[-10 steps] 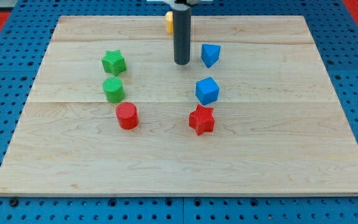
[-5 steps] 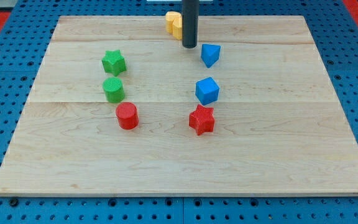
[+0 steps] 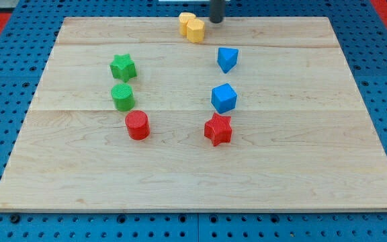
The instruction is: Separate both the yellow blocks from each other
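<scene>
My tip (image 3: pixel 216 20), a bare rod tool with nothing to pinch, sits just right of the touching yellow blocks (image 3: pixel 191 27), seemingly poised to split them.

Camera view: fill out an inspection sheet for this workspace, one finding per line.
Surface: pale wooden board, lying flat on a blue pegboard.
Job's things: two yellow blocks at the view's top edge, touching each other, not yet separated; shapes unclear.
Clutter: green star block above green cylinder block and red cylinder block on the view's left; two blue blocks and red star block on the view's right.
Grippers: none; my tip is just to the view's right of the yellow pair, not clearly touching.
Cables: nothing seen.
Surroundings: red patches at both of the view's top corners.
</scene>
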`<state>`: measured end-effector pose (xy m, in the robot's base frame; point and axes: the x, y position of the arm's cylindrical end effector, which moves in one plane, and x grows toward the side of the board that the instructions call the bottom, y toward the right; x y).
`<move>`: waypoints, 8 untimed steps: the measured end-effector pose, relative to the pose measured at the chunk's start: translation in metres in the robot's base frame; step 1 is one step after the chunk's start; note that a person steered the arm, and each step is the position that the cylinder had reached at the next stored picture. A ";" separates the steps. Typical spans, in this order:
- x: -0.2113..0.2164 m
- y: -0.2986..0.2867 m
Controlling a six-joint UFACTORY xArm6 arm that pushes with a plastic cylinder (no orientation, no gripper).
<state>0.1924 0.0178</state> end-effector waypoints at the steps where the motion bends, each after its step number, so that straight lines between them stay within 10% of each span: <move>1: 0.000 -0.071; 8: 0.034 -0.079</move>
<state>0.2265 -0.0608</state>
